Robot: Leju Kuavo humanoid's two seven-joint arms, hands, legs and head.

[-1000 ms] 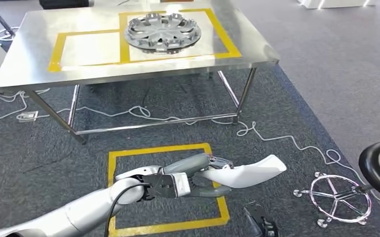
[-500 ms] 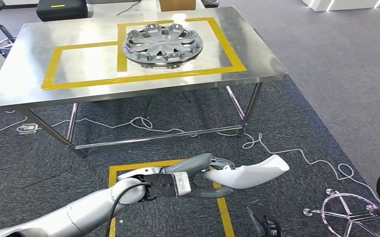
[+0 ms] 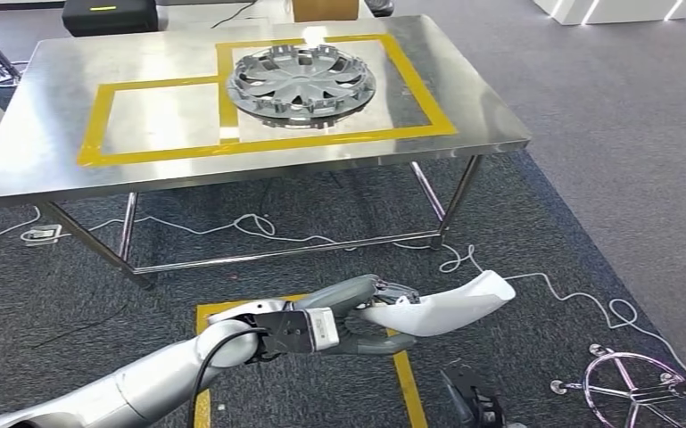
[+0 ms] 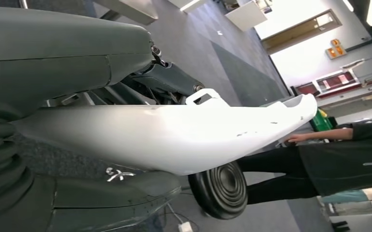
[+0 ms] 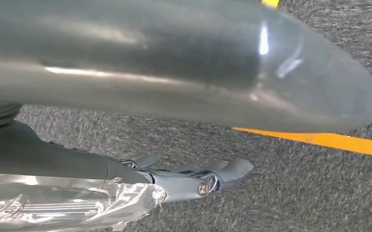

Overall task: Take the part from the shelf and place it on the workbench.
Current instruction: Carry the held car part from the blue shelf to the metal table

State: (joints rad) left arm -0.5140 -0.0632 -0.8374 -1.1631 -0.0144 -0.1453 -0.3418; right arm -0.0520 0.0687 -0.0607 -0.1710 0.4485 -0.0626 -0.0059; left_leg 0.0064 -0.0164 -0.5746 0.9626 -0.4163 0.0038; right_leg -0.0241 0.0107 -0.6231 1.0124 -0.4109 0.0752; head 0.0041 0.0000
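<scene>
Head view: the left hand [image 3: 357, 316] grasps the white part [image 3: 442, 303] at one end, carrying it level toward the steel workbench [image 3: 464, 107], where a hubcap [image 3: 303, 82] fills one taped square.

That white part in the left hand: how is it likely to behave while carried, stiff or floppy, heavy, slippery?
The white part probably is stiff: it juts well past the left hand without sagging. It looks like a thin hollow shell in the left wrist view, so likely light for its size. Its glossy, curved surface may be slippery, and gripped near one end, it could twist.
</scene>
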